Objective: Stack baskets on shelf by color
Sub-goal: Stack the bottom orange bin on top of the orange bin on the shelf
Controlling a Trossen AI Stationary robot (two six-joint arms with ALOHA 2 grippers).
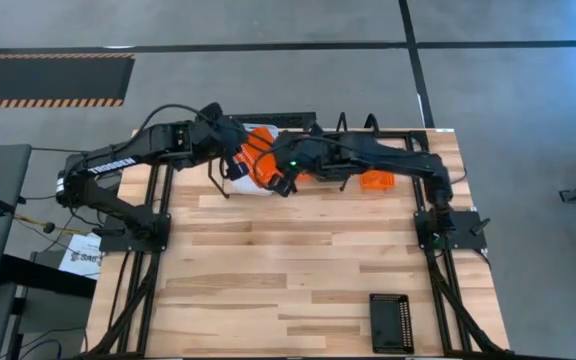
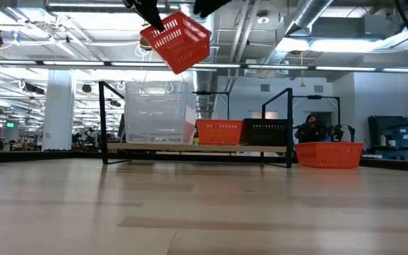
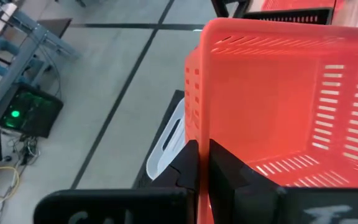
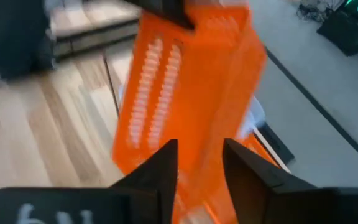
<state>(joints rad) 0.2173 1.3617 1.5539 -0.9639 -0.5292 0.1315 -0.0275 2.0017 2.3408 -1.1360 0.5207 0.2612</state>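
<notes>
Jaws of the left gripper (image 3: 202, 163) clamp the wall of an orange-red basket (image 2: 176, 41), held tilted at upper centre above the shelf (image 2: 197, 147). Right gripper (image 4: 199, 163) fingers stand apart beside it, gripping nothing.

Bright overhead ceiling lights (image 2: 20, 35) glare in the low view; right wrist view motion-blurred.

The lifted basket (image 2: 176, 41) is orange-red with little slots. The shelf (image 2: 197, 146) holds clear, orange-red and black baskets.
</notes>
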